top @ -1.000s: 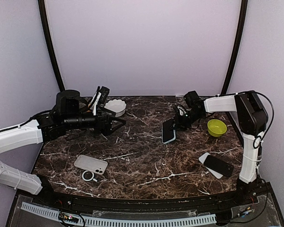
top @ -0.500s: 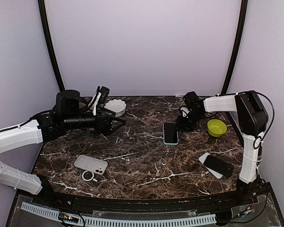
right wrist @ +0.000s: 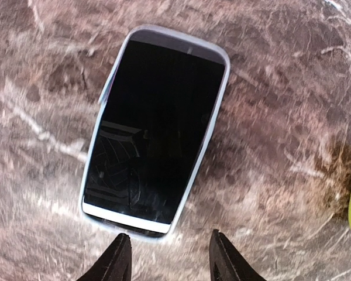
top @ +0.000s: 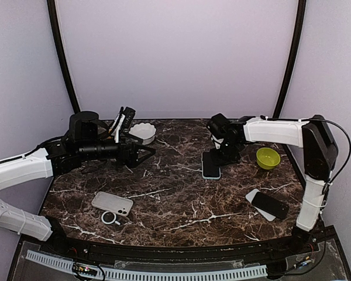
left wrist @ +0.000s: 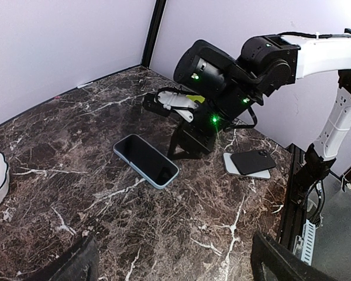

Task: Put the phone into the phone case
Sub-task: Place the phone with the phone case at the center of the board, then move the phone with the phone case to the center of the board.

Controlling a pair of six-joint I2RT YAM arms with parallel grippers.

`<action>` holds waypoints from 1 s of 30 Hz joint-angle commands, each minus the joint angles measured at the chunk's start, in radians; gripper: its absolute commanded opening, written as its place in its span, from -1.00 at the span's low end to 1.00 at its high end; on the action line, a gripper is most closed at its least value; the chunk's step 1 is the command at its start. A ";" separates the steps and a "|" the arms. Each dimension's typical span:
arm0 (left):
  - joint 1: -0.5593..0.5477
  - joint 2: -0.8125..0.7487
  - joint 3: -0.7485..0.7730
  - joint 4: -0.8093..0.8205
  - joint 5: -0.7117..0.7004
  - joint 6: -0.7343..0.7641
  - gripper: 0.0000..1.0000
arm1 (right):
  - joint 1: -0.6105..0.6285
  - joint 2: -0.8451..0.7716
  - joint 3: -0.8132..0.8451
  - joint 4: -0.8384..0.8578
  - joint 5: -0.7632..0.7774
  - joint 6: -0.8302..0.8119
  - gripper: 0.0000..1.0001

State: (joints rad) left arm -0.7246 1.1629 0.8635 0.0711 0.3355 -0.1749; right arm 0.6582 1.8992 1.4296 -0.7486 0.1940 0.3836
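The phone (top: 210, 165) lies flat, screen up, inside a pale blue phone case (right wrist: 175, 34), in the far middle of the desk (top: 181, 199). The right arm bends in from the right. Its claw (top: 222, 156) hangs just beside the phone's far end, fingers apart, holding nothing. The left arm stretches across the far left. Its claw (top: 141, 153) is wide apart and holds nothing.

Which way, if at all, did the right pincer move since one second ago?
Yes. The right pincer shifted left, away from the green bowl, leaving the phone flat.
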 commanded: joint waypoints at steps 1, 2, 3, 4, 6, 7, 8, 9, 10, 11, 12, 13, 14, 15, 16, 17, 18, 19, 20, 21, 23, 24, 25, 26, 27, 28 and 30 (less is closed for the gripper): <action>-0.002 -0.016 0.026 -0.014 -0.002 0.012 0.84 | 0.046 -0.021 -0.060 -0.075 0.018 0.047 -0.10; -0.002 -0.015 0.027 -0.015 -0.002 0.012 0.84 | 0.055 -0.019 -0.069 -0.071 0.004 0.051 -0.11; -0.001 -0.013 0.027 -0.016 -0.003 0.012 0.84 | 0.063 -0.017 -0.080 -0.060 -0.014 0.054 -0.11; -0.001 -0.012 0.028 -0.018 -0.002 0.013 0.84 | 0.067 -0.015 -0.093 -0.045 -0.033 0.057 -0.11; -0.002 -0.012 0.028 -0.018 -0.001 0.013 0.84 | 0.067 -0.002 -0.116 -0.014 -0.056 0.068 -0.14; -0.002 -0.012 0.028 -0.018 0.000 0.014 0.84 | 0.067 0.007 -0.119 -0.003 -0.069 0.073 -0.17; -0.002 -0.014 0.027 -0.016 -0.001 0.014 0.84 | 0.067 0.016 -0.121 0.011 -0.083 0.075 -0.19; -0.002 -0.015 0.027 -0.016 0.000 0.015 0.84 | 0.067 0.025 -0.122 0.028 -0.097 0.076 -0.20; -0.001 -0.014 0.026 -0.016 -0.001 0.015 0.84 | 0.067 0.033 -0.123 0.035 -0.105 0.078 -0.20; -0.001 -0.013 0.026 -0.016 -0.002 0.016 0.84 | 0.067 0.041 -0.122 0.044 -0.105 0.079 -0.20; -0.002 -0.013 0.026 -0.017 -0.001 0.016 0.84 | 0.067 0.051 -0.118 0.047 -0.097 0.079 -0.20; -0.002 -0.012 0.027 -0.016 0.000 0.015 0.84 | 0.067 0.060 -0.111 0.049 -0.091 0.079 -0.20; -0.002 -0.012 0.027 -0.016 0.001 0.017 0.84 | 0.067 0.068 -0.106 0.051 -0.085 0.078 -0.21; -0.001 -0.012 0.028 -0.017 0.002 0.017 0.84 | 0.066 0.077 -0.100 0.052 -0.084 0.078 -0.21; -0.002 -0.012 0.028 -0.017 0.002 0.017 0.84 | 0.066 0.084 -0.095 0.051 -0.084 0.078 -0.21; -0.002 -0.013 0.028 -0.017 0.001 0.018 0.84 | 0.066 0.088 -0.091 0.052 -0.086 0.077 -0.22; -0.002 -0.013 0.028 -0.017 0.002 0.018 0.84 | 0.066 0.089 -0.089 0.053 -0.084 0.078 -0.21; -0.002 -0.014 0.028 -0.017 0.003 0.018 0.84 | 0.066 0.088 -0.089 0.054 -0.081 0.079 -0.21; -0.002 -0.014 0.027 -0.017 0.003 0.018 0.84 | 0.066 0.086 -0.089 0.053 -0.076 0.079 -0.19; -0.002 -0.014 0.026 -0.016 0.003 0.018 0.84 | 0.066 0.079 -0.086 0.049 -0.072 0.078 -0.18; -0.002 -0.013 0.026 -0.016 0.004 0.018 0.84 | 0.066 0.063 -0.082 0.036 -0.074 0.071 -0.15; -0.002 -0.012 0.026 -0.016 0.005 0.018 0.84 | 0.066 0.052 -0.079 0.015 -0.072 0.063 -0.14; -0.002 -0.011 0.027 -0.017 0.007 0.018 0.84 | 0.064 0.037 -0.076 -0.006 -0.063 0.056 -0.12; -0.002 -0.011 0.028 -0.017 0.007 0.017 0.84 | 0.064 0.018 -0.075 -0.026 -0.050 0.052 -0.07; -0.002 -0.011 0.028 -0.017 0.009 0.016 0.84 | 0.061 -0.001 -0.075 -0.047 -0.039 0.046 -0.01; -0.002 -0.011 0.028 -0.017 0.009 0.015 0.84 | 0.057 -0.022 -0.076 -0.062 -0.035 0.042 0.04; -0.002 -0.011 0.029 -0.018 0.012 0.014 0.84 | 0.055 -0.058 -0.081 -0.071 -0.048 0.035 0.07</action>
State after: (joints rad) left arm -0.7246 1.1629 0.8635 0.0547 0.3359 -0.1680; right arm 0.7189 1.9404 1.3300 -0.7650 0.1268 0.4393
